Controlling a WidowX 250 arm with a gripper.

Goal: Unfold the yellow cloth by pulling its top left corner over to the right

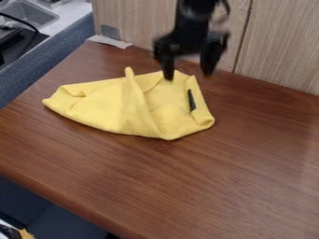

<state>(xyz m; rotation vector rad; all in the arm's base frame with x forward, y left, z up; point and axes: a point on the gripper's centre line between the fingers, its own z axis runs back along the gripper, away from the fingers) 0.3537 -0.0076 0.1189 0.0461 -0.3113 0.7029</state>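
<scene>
The yellow cloth (103, 107) lies rumpled on the brown table (249, 163), a ridge standing across it, a slim black object (192, 100) near one end. Its folding looks partial, uneven; the gripper (189, 61) hangs by its far edge, spread wide, empty

The pincer is a matt black, two-fingered gripper (188, 74) with chunky, angular fingers (211, 55) that taper toward narrow, dark ends. Directly above the pincer, a broad black housing (190, 39) widens into blocky shoulders at both sides, with a small, dull grey patch low on its image-left part. Higher above the pincer, the black robot arm (194, 10) is much slimmer, its outline rounded and uneven. Beside that slim part, above and to the image-right of the pincer, a thin, dark, cable-like strand (226, 6) curves outward.
</scene>
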